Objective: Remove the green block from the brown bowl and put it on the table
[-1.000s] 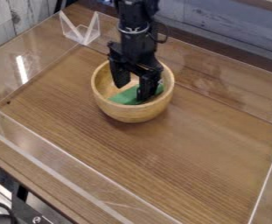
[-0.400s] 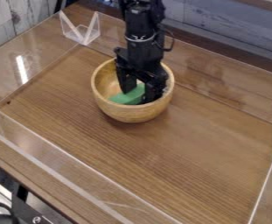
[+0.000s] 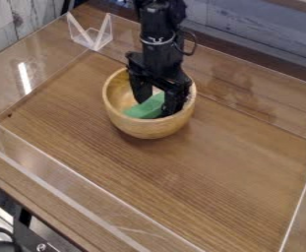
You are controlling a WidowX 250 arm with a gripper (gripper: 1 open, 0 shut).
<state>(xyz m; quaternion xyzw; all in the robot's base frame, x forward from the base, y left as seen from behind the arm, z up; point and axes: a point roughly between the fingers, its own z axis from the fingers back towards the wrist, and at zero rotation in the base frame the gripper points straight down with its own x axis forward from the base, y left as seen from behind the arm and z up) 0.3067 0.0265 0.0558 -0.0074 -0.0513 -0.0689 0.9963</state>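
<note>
The brown bowl (image 3: 124, 116) stands on the table (image 3: 182, 182), left of centre toward the back. Inside it lies the green block (image 3: 149, 108), partly hidden by the arm. My black gripper (image 3: 156, 101) reaches straight down into the bowl, open, with one finger on each side of the block. Whether the fingers touch the block I cannot tell.
Clear acrylic walls (image 3: 37, 182) run around the table's edges. A small clear acrylic stand (image 3: 90, 32) sits at the back left corner. Bare wood-grain surface stretches in front of and to the right of the bowl.
The gripper has shifted slightly right inside the bowl and stays open. The green block lies where it was.
</note>
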